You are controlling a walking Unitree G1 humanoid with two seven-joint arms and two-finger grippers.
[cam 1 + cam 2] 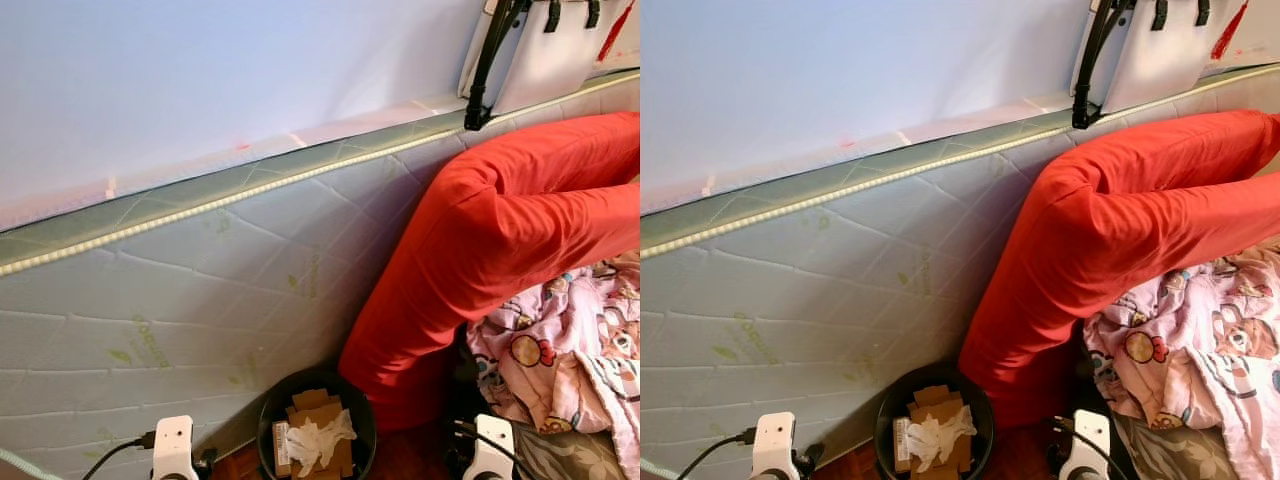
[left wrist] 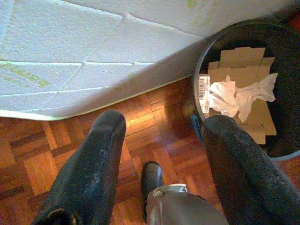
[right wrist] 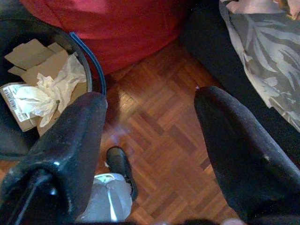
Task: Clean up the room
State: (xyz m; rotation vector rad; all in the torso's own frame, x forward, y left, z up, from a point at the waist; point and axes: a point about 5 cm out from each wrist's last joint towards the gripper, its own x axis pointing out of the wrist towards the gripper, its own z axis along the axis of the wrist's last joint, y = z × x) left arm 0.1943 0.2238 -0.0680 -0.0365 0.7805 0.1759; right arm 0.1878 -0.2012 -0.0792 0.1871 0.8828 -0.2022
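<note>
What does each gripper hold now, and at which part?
Nothing is held. The left gripper and the right gripper are both open, with the floor and a person's shoe and trouser leg seen between their fingers, beside the bin.

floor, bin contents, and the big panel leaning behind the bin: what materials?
Floor: looks like glossy wood parquet, small blocks in a woven pattern. Bin: dark, probably plastic, holding flattened brown cardboard and crumpled white tissue. Panel: a mattress on its side, quilted white fabric with faint green print and a piped edge.
</note>
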